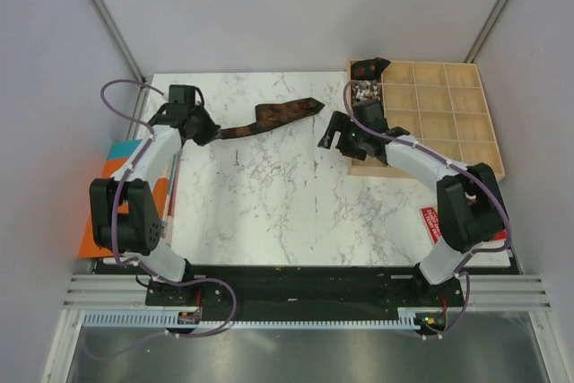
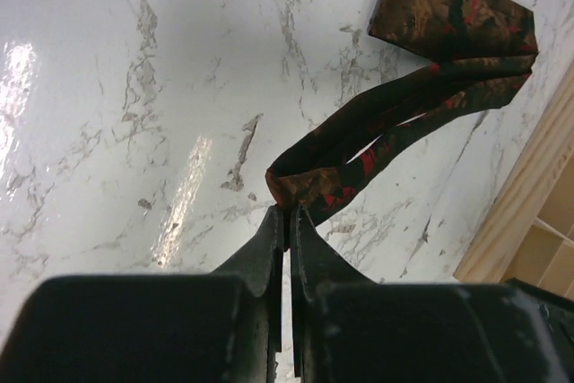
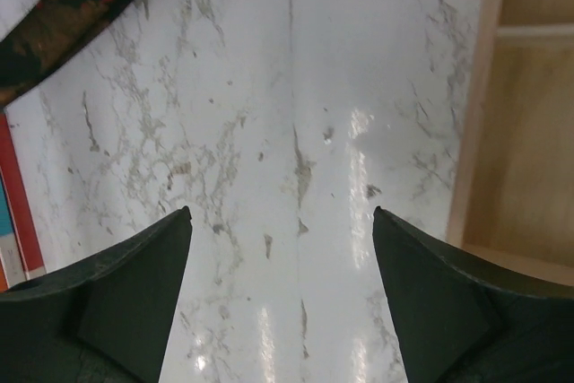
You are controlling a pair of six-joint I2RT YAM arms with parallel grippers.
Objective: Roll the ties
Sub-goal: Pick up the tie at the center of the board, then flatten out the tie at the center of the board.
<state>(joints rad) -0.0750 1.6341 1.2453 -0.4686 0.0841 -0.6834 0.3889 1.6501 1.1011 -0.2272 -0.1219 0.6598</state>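
The left gripper [image 1: 203, 130] [image 2: 288, 220] has its jaws pressed together, pinching the narrow end of the tie [image 1: 273, 114] [image 2: 448, 87] where the fabric doubles over into a small fold. The right gripper [image 1: 330, 137] [image 3: 281, 217] has its jaws spread wide. They hold nothing and hang over bare bench [image 1: 269, 213] just beside the wooden tray [image 1: 489, 127].

The tie lies on the far half of the bench. Its long axis runs from the left jaws rightward and slightly away, and the broad pointed end faces the tray. The cloth is soft, limp and dark brown, flecked with reddish-brown. The bench is glossy white with grey marble veining, and the tray is pale wood split into square compartments.
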